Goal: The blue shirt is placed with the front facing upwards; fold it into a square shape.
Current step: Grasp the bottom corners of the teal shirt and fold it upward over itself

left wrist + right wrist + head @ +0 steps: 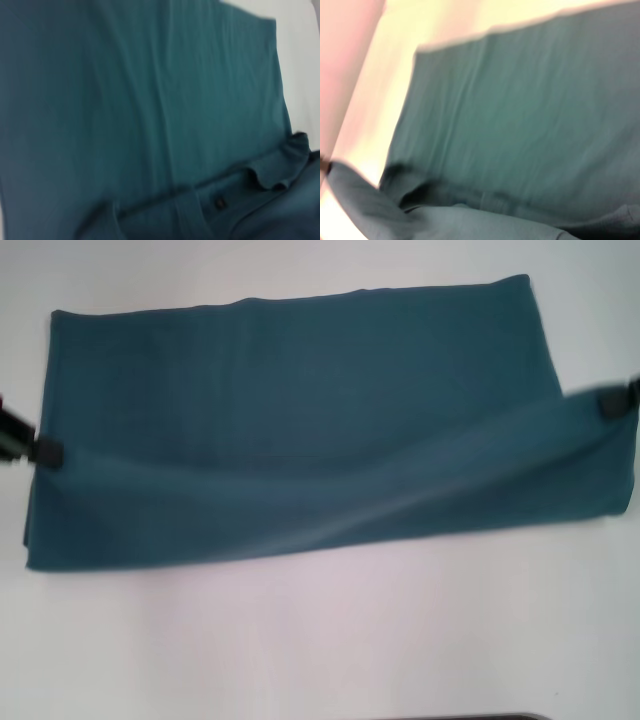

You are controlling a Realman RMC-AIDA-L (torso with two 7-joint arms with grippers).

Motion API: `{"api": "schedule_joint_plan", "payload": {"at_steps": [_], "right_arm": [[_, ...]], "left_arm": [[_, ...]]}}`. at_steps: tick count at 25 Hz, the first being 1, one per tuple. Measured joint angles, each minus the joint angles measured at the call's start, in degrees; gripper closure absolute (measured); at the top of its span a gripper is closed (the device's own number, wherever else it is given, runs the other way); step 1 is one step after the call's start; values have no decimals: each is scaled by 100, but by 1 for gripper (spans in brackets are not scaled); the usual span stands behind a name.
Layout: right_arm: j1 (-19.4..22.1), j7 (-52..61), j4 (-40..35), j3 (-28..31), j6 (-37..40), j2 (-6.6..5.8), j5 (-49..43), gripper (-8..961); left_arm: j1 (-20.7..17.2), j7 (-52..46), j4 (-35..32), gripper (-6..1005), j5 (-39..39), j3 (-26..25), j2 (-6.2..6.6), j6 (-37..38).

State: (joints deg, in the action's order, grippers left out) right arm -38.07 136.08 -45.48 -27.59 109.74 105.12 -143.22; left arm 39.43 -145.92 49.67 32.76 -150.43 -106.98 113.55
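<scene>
The blue shirt (290, 410) lies across the white table as a long teal band, and its near part is folded over the rest. No lettering shows. My left gripper (45, 452) is shut on the fold's left end, raised above the table. My right gripper (610, 402) is shut on the fold's right end and holds it slightly raised. The shirt also shows in the left wrist view (150, 100), where a creased edge (280, 170) and a small dark spot (218, 202) lie under the folded layer. It fills the right wrist view (530, 115) too.
The white table (320, 640) shows bare around the shirt on the near side and on the far side. A dark edge (460, 717) shows at the very bottom of the head view.
</scene>
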Motion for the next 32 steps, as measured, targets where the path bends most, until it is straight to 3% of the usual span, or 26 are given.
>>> {"api": "schedule_joint_plan", "payload": {"at_steps": [8, 12, 16, 24, 32], "right_arm": [[-172, 487, -41, 155, -1236, 1, 206, 887], [-262, 525, 1, 105, -1723, 60, 295, 887], [-300, 573, 13, 63, -2168, 163, 282, 887], [-295, 728, 271, -435, -3033, 255, 271, 886], [-523, 824, 311, -982, -4019, 464, 261, 886]], "left_arm": [[511, -571, -406, 1000, -48, 336, 54, -1260], [584, -918, -505, 1000, -51, 839, -4, -2017], [641, -1025, -498, 1000, -51, 977, -94, -2502], [864, -1052, -847, 999, -77, 1164, -130, -3169], [957, -1222, -882, 999, -301, 1273, -179, -3436]]}}
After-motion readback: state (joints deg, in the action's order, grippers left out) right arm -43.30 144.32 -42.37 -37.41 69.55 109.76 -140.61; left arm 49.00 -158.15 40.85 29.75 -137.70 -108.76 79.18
